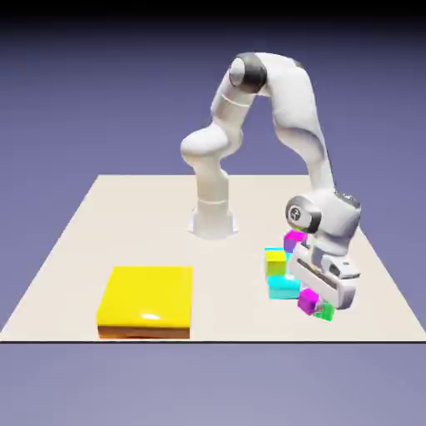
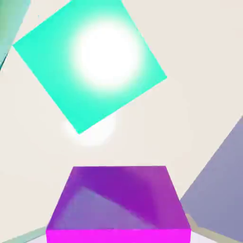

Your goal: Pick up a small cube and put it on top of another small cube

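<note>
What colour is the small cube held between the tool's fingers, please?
Magenta-purple cube; it shows best in the hand view, large at the bottom.

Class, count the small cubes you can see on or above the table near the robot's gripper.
5: a magenta cube behind a yellow cube, a cyan cube, a purple cube at the gripper, a green cube. Others may be hidden behind the arm.

— Near left on the table [image 1: 75,250]: flat slab [image 1: 146,301]. Far middle: arm base [image 1: 213,220].
— And right?
— Cluster of small cubes [image 1: 281,274] right of middle. Just near-right of it, gripper [image 1: 316,298], gripped cube [image 1: 308,300] between the fingers, neighbour cube [image 1: 326,313] close beside.
</note>
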Available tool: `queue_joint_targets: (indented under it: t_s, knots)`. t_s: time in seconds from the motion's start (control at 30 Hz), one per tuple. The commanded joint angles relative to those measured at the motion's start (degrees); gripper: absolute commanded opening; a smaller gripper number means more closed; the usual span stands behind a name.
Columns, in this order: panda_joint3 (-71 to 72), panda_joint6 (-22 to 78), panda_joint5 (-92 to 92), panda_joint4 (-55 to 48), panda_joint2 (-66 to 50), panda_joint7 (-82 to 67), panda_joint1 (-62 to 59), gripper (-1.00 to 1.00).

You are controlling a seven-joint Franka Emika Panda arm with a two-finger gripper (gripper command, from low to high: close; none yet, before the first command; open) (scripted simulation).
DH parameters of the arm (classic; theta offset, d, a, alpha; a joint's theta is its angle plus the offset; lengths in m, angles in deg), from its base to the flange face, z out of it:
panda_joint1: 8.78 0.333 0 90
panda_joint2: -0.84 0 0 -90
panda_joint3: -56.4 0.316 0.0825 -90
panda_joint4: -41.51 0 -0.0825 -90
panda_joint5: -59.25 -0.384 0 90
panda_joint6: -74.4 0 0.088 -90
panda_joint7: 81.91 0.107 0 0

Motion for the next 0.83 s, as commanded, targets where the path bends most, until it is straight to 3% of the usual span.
queue_joint_targets:
  t_s: [0.0,0.47,0.67,0.7,0.8]
  knots:
    - [1.3,1.4,0.1,1.2,2.1,2.4,-1.2,-1.00]
    - [19.8,21.1,0.8,17.3,30.7,35.3,-18.1,-1.00]
    - [18.7,9.5,4.4,21.2,23.0,37.9,-19.1,-1.00]
    - [18.7,9.5,4.4,21.2,23.0,37.9,-19.1,1.00]
    - [19.2,14.5,2.9,19.6,26.3,36.8,-18.7,1.00]
